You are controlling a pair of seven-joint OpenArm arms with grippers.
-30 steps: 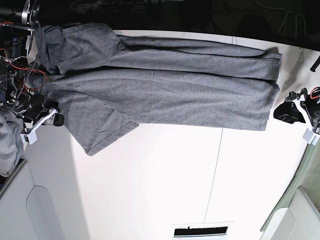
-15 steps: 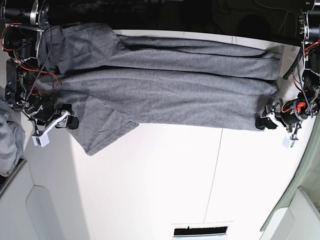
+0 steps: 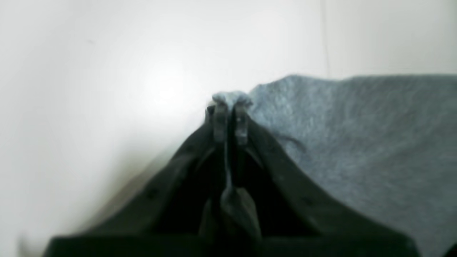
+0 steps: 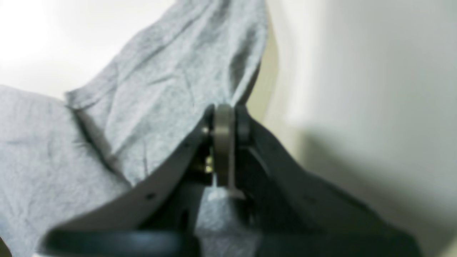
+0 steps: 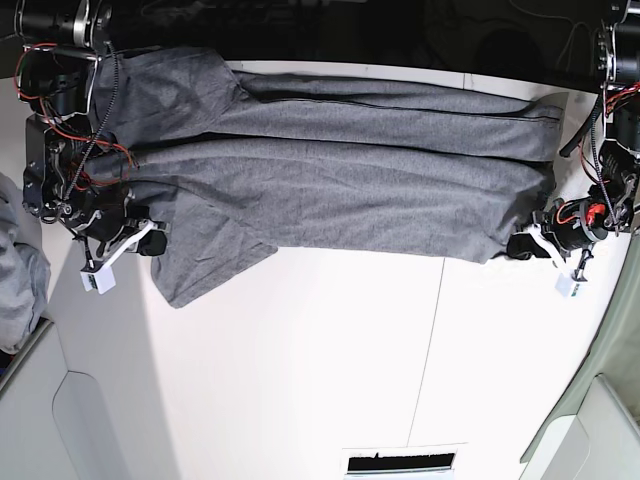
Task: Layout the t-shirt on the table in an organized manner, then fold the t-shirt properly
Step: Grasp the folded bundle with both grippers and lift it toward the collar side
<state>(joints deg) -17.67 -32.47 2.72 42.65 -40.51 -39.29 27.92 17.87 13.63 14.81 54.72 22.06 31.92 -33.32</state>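
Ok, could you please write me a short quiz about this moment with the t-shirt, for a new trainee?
1. True or false: the left gripper is shut on a corner of the t-shirt.
2. Which part of the shirt does the right gripper pinch? A) the ribbed neck B) the edge near the sleeve side C) nothing at all
3. Fill in: in the base view the shirt lies stretched lengthwise across the white ____.

Key:
1. True. In the left wrist view a tuft of grey cloth sticks out between the closed jaws.
2. B. The cloth passes between the closed jaws beside the creased sleeve.
3. table.
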